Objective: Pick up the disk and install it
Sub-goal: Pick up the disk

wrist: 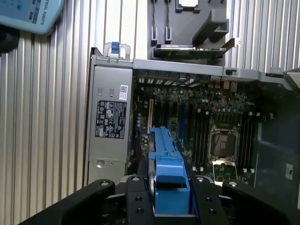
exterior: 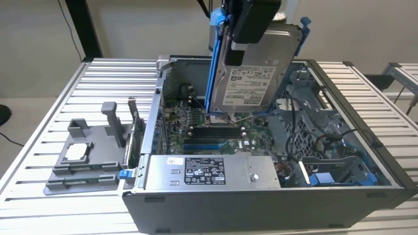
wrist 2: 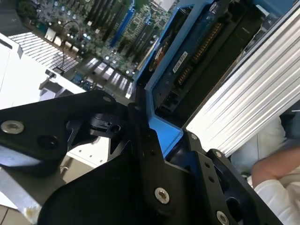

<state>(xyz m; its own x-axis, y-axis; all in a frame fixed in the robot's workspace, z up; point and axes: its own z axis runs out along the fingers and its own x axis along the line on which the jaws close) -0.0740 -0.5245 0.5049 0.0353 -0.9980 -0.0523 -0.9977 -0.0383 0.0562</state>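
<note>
The disk is held upright on edge over the opened computer case. Its labelled silver face is turned toward the exterior camera, and its blue frame runs along its sides. It is gripped at the upper end by the gripper, which is brought straight down from the top of the exterior view on a roughly vertical arm. In the first wrist view the black fingers are pressed against both sides of the blue frame, with the disk clamped between them. The disk's lower edge hangs over the motherboard; how far above it cannot be told. The grey power supply is mounted along the case's near wall. On the slatted table, at the exterior view's left of the case, a grey fixture is set with a small silver chip on it. A person's white sleeve is seen in the second wrist view.
</note>
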